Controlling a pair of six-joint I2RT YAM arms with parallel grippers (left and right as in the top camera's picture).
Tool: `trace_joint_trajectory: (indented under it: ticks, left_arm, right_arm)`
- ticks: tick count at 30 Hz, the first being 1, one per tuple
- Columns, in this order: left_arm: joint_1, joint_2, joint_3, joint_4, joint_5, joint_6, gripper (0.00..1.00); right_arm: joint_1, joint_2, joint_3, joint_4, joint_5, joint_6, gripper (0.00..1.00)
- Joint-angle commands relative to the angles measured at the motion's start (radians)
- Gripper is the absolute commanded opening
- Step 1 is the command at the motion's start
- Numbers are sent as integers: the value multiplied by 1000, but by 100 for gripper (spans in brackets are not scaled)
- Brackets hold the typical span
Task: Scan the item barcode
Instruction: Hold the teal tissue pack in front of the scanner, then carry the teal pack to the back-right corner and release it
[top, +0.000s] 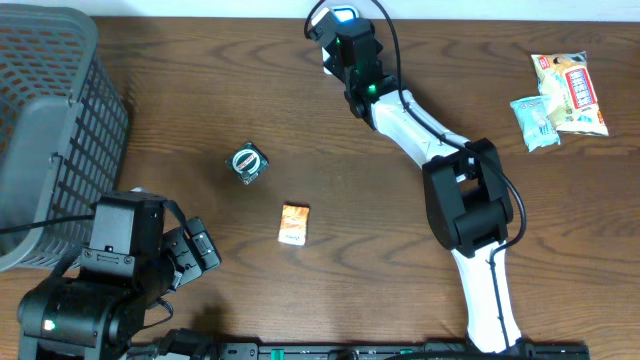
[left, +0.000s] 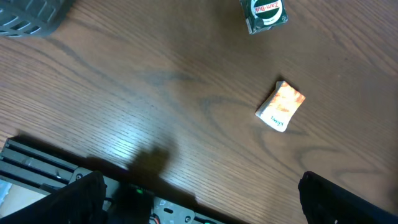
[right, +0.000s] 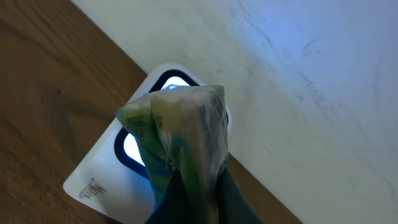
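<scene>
Your right gripper (right: 189, 200), pinched shut on a crumpled green-and-yellow plastic packet (right: 186, 137), holds it right over the glowing blue window of the white plastic scanner (right: 106, 177) at the far edge of the brown wooden desk (top: 200, 110), the packet's long axis running straight out from the gripper (no barcode shows from here). Your left gripper (top: 197, 252), spread wide and empty, hangs well apart at the near-left corner.

Table (top: 200, 90): dark brown, wood-grained. Basket (top: 45, 120): grey lattice. Sachet (top: 293, 224): orange and white. Tin (top: 248, 163): green, white. Scanner (right: 99, 180) — white, blue glow. Packet (right: 183, 134) — pale green, yellowish.
</scene>
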Motion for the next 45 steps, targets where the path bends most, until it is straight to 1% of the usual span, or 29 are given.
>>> trace_joint_trajectory:
  ticks: [1, 7, 11, 14, 17, 21, 25, 31, 35, 37, 38, 39, 41, 42, 43, 44, 45]
  left_arm:
    - [-1, -1, -1, -3, -6, -4, 98]
    - [-1, -1, -1, -3, -5, -5, 98]
    - [-1, -1, -1, -3, -5, -5, 97]
    - [-1, -1, -1, -3, -5, -5, 98]
    - [-1, -1, -1, -3, -5, -4, 97]
    - [-1, -1, -1, -3, -5, -4, 98]
    - [-1, -1, -1, -3, -5, -4, 98]
    - [-1, -1, -1, -3, -5, -4, 97]
    - [-1, -1, -1, -3, -5, -5, 98]
    - [-1, -1, -1, -3, -5, -4, 98]
    - [-1, -1, -1, -3, -5, -4, 98]
    - [-1, -1, -1, -3, -5, -4, 97]
    - [-1, -1, -1, -3, -5, -4, 97]
    - [-1, -1, -1, -3, -5, -4, 97]
    - [-1, -1, -1, -3, -5, -4, 97]
    - [-1, -1, -1, -3, -5, -4, 98]
    - [-1, -1, -1, -3, -5, -5, 97]
  right_arm:
    - [-19, -5, 6, 4, 24, -41, 1]
    - [-19, -5, 6, -3, 85, -41, 1]
    - [-18, -9, 17, 0, 172, -24, 1]
    - [-25, -32, 23, -2, 255, 44, 1]
    - [-52, -73, 23, -39, 311, 145, 1]
    - [-117, -137, 23, -185, 312, 278, 1]
    - [-206, -173, 23, -367, 313, 370, 1]
    - [-357, -174, 22, -632, 313, 420, 1]
    - [-440, -171, 21, -748, 313, 433, 1]
    - [-478, -170, 21, -786, 314, 466, 1]
    - [-496, -170, 21, -803, 314, 489, 8]
    - [-517, -170, 21, -822, 314, 518, 19]
    - [-551, -170, 21, -851, 312, 589, 49]
    - [-566, -170, 21, -865, 312, 627, 61]
    - [-582, -170, 21, -880, 304, 666, 84]
    - [-592, -170, 21, -892, 290, 692, 96]
    - [-602, -170, 21, -903, 263, 703, 99]
